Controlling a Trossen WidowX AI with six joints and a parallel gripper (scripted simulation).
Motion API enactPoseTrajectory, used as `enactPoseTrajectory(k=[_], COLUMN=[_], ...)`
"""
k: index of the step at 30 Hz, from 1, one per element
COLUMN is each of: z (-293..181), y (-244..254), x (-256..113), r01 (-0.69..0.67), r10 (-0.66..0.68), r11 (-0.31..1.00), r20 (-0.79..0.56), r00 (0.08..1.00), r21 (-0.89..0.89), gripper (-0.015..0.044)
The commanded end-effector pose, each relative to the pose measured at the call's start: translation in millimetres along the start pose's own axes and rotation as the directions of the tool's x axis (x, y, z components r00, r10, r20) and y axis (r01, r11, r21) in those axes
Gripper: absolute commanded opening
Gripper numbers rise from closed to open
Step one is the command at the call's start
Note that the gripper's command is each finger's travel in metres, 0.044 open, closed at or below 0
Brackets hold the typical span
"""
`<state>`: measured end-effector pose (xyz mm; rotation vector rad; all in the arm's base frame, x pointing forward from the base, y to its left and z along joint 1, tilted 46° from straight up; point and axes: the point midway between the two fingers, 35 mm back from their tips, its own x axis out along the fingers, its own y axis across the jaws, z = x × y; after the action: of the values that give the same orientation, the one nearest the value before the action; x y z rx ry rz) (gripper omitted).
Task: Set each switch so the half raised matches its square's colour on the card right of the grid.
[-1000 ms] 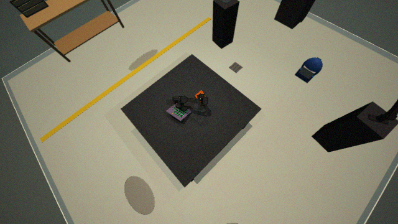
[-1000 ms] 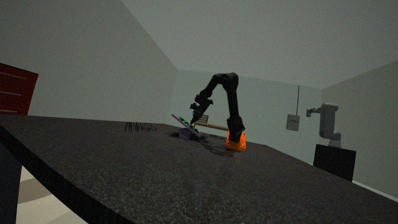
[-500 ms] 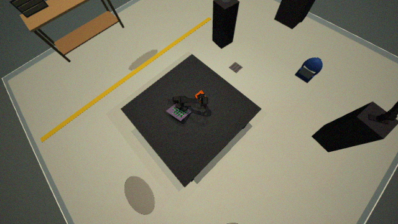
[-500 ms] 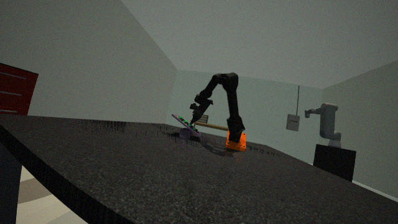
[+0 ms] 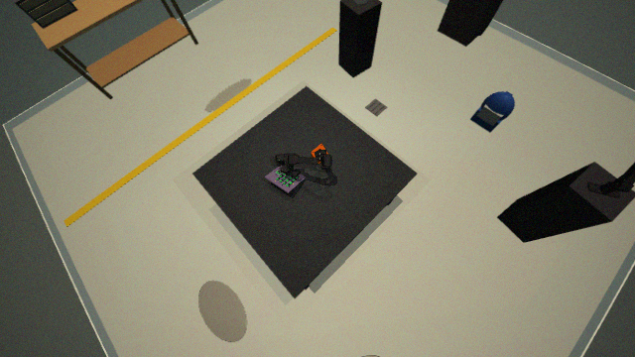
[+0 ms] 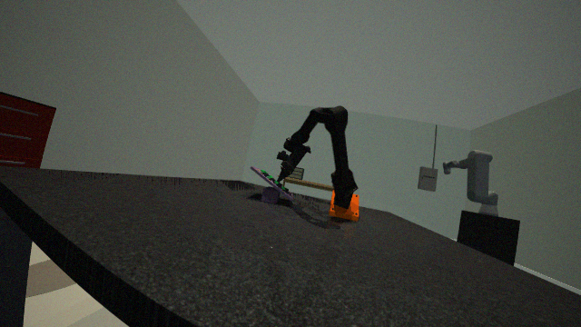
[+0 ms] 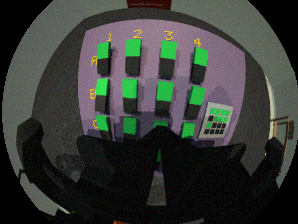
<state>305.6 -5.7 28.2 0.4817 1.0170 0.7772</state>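
Note:
The tilted purple panel (image 5: 289, 190) (image 6: 255, 170) (image 7: 222, 65) holds a grid of rocker switches, columns 1 to 4, with letters A, B and C visible. Each switch has a green far half and a dark near half; which half is raised is hard to tell. Switch A2 (image 7: 133, 56) and switch B3 (image 7: 164, 98) are fully in view. The card (image 7: 216, 121) reads, far to near: all green; dark then three green; green then three dark; all dark. My gripper (image 6: 280, 180) (image 7: 160, 129) is shut and empty, low over column 3 near row C. It hides most of the nearest row.
The panel rests on a purple base (image 6: 270, 195) on the dark table (image 5: 303, 248) (image 6: 204, 254). The arm's orange mount (image 5: 317, 149) (image 6: 337, 213) stands on the arm side of the panel. The arm's shadow falls across the panel's near part.

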Motion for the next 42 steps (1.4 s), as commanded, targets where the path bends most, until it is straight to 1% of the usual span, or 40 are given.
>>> enactPoseTrajectory(k=[1,12,13,16,18,24,31,37,39,42], z=[0,0,0,-2,-3,-4,-39,-43,-42,-41], y=[0,0,-1,-2,-1,1,58,63,63,64], x=[1,-1,-9,-52,-63,-63,-62,-62,-54,-29], r01=[-0.003,0.000,0.002,0.001,-0.001,-0.001,-0.003,-0.004,-0.003,-0.004], r10=[0.003,0.000,-0.002,-0.002,0.001,0.001,0.003,0.003,0.002,0.004], r11=[1.000,1.000,1.000,1.000,1.000,1.000,1.000,1.000,1.000,1.000], r20=[0.001,0.000,0.002,0.018,0.024,0.024,0.023,0.023,0.016,-0.001], r00=[1.000,1.000,1.000,1.000,1.000,1.000,1.000,1.000,1.000,1.000], r21=[0.005,0.001,0.002,0.006,0.006,0.006,0.010,0.011,0.011,0.010], gripper=[0.0000,0.0000,0.0000,0.0000,0.0000,0.0000,0.0000,0.0000,0.0000,0.0000])
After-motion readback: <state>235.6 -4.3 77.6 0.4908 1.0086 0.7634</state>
